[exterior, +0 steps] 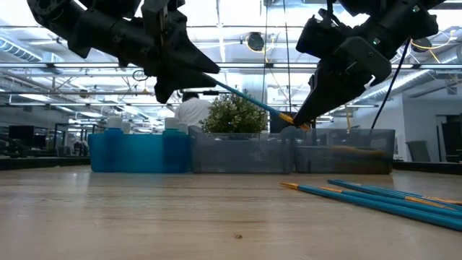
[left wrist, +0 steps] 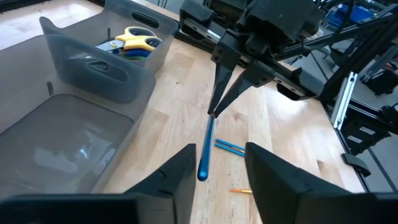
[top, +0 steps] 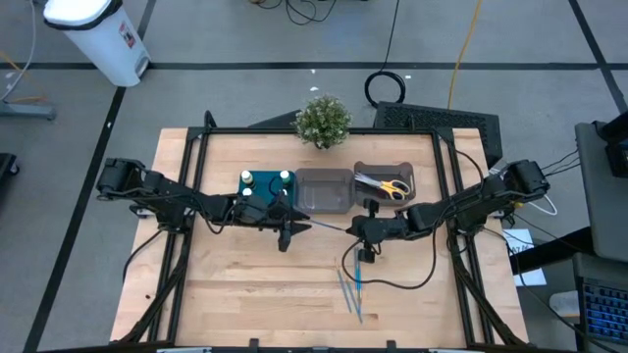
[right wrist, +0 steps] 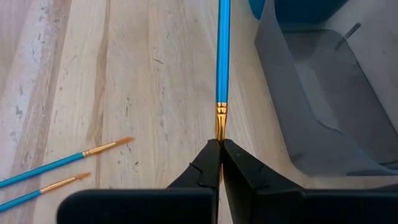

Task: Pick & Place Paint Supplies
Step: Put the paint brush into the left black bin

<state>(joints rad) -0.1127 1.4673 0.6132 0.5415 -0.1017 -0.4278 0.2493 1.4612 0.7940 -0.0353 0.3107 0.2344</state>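
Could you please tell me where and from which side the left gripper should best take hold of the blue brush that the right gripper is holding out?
Probably the bare blue handle end. The right gripper is shut on the brush at its gold ferrule, so that end is taken. The handle slopes upward toward the left gripper, whose open fingers sit either side of its free end. Close there, coming from the left, in line with the handle.

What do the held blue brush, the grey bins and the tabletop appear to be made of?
Thin blue paintbrush: glossy painted handle, likely wood or plastic, with a shiny gold metal-looking ferrule, pinched by the right gripper. Grey translucent bins: frosted plastic, since light shows through the walls. Light wooden table: matte planks with visible grain.
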